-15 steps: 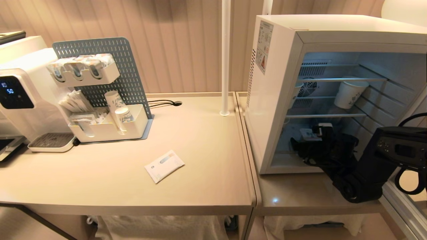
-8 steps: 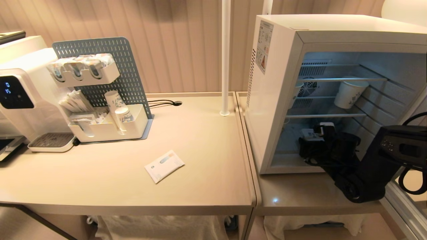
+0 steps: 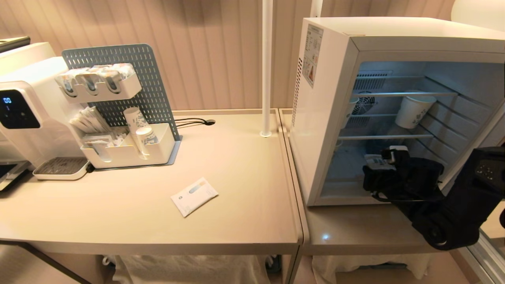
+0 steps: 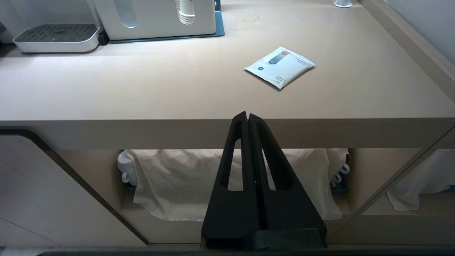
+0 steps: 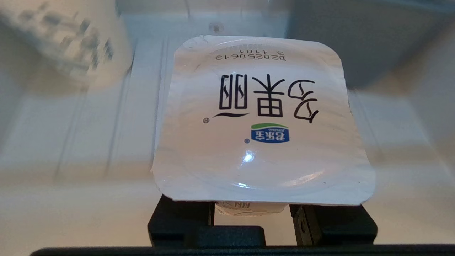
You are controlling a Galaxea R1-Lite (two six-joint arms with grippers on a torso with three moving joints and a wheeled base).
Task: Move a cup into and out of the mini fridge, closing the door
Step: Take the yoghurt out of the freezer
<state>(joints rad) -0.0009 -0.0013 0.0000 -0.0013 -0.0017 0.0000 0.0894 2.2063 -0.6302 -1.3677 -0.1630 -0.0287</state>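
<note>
The cup (image 5: 261, 121), a small white pot with a flat foil lid bearing dark printed characters and a blue-green logo, sits between the black fingers (image 5: 177, 222) of the right gripper (image 5: 252, 217), which is clenched on its body just under the lid rim. In the head view the cup (image 3: 375, 160) shows only as a pale patch in the lowest compartment of the mini fridge (image 3: 327, 98), near the front opening and under the lower wire shelf (image 3: 384, 137); whether its base touches the fridge floor cannot be told. The right gripper (image 3: 380, 167) reaches into that compartment from the right, its black arm (image 3: 453, 205) crossing the fridge's front edge.

On the lower wire shelf, a taller white paper cup (image 3: 413, 111) with a blue pattern stands upright near the right inner wall. The door is swung open; only a pale strip of its frame (image 3: 483, 248) appears at the lower right corner.

The fridge stands on the right tabletop (image 3: 355, 228). On the adjoining left tabletop (image 3: 138, 205) lie a white sachet (image 3: 194, 196), a pegboard organiser (image 3: 122, 114) holding cups and packets, and a white water dispenser (image 3: 23, 114).

The left gripper (image 4: 247, 117) is parked below the tabletop's front edge, its fingers pressed together and holding nothing.
</note>
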